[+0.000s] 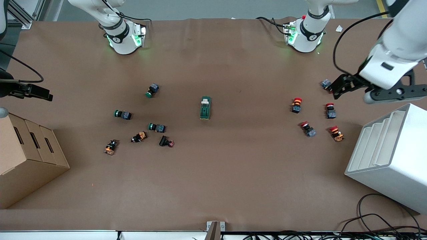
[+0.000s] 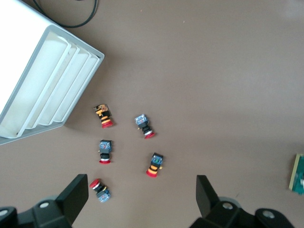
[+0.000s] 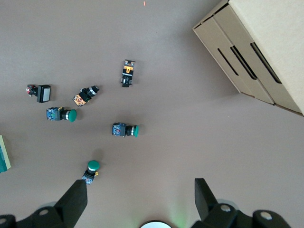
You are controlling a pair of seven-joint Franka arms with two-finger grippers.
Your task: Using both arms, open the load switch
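The brown surface carries everything. At the right arm's end stands a cardboard box, at the left arm's end a white rack with stepped slots. Both arms are raised and held wide of the middle.

The left gripper hangs over the red buttons close to the rack; its wrist view shows the jaws spread wide with nothing between them. The right gripper shows only at the edge of the front view, above the box; its wrist view shows its jaws likewise spread and empty, over the green buttons and the base of its own arm.

The switch lies alone at the middle of the surface, between the 2 button clusters and well apart from both. Its long axis runs toward the front camera, and the white lever sits at the end nearer the arm bases. Only a sliver of it reaches the edge of each wrist view.

I judge that the task has not begun: neither arm touches the switch, so the step in hand is the approach. Next, both grippers must travel inward and descend on it. 1 should clamp the green body across its narrow sides to pin it; the other should catch the lever and flip it. Without that hold the light block would likely slide or tip.
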